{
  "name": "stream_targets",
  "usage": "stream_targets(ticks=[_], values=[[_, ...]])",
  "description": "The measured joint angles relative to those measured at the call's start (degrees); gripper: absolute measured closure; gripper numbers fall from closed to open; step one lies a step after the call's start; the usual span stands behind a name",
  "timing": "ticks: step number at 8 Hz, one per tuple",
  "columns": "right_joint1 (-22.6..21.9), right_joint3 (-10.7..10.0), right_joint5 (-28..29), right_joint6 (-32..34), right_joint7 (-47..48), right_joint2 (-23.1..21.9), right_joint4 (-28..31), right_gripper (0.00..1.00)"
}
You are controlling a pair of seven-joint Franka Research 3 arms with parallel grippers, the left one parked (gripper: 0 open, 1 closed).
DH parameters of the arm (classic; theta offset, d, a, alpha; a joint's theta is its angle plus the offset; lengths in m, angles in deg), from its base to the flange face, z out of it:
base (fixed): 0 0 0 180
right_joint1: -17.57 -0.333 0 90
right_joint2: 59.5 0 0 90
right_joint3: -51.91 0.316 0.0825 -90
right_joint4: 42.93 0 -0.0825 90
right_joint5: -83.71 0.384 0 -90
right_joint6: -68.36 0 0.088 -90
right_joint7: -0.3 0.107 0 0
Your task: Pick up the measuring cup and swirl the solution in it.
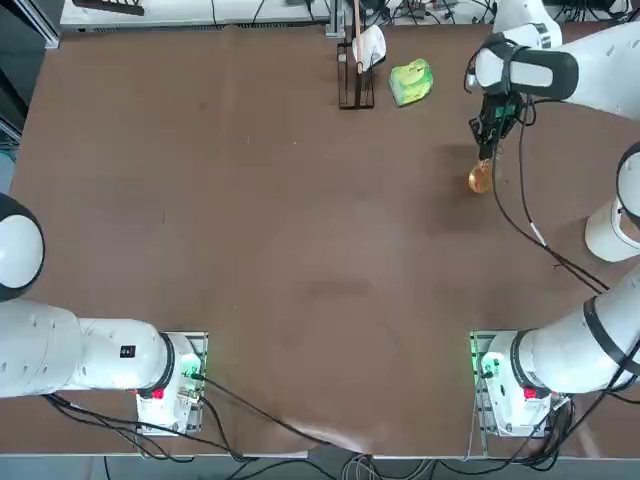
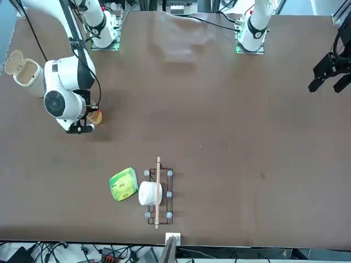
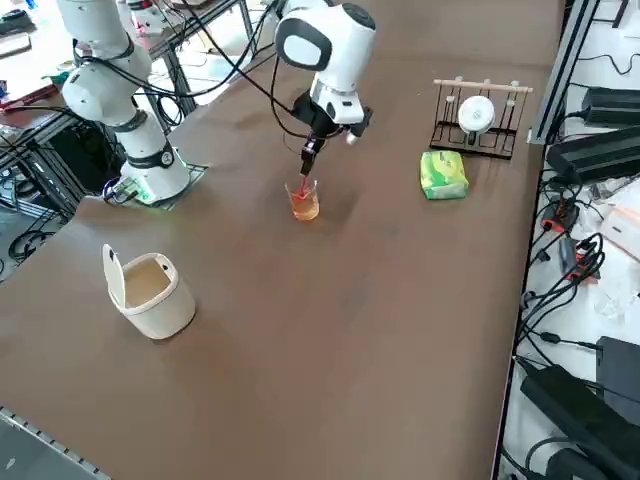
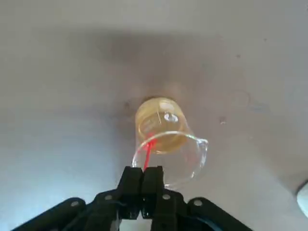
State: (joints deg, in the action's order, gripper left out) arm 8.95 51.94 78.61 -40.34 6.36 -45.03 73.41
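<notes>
Just beyond my right pincer [image 4: 143, 169], pressed together near its rim, is the measuring cup [image 4: 168, 144]; I cannot tell whether it is gripped. If only the rim is caught, swirling could spill the solution [image 4: 161, 120].

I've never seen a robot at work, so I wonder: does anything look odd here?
Nothing looks spilled. The bin has its lid standing open, and a red stick leans in the cup beneath the right gripper.
</notes>
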Motion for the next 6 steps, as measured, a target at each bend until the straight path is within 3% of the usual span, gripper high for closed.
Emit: stream_targets(ticks=[6], values=[[1.84, -0.63, -3.97, -3.39, -3.28, -0.02, -0.08, 0.97]])
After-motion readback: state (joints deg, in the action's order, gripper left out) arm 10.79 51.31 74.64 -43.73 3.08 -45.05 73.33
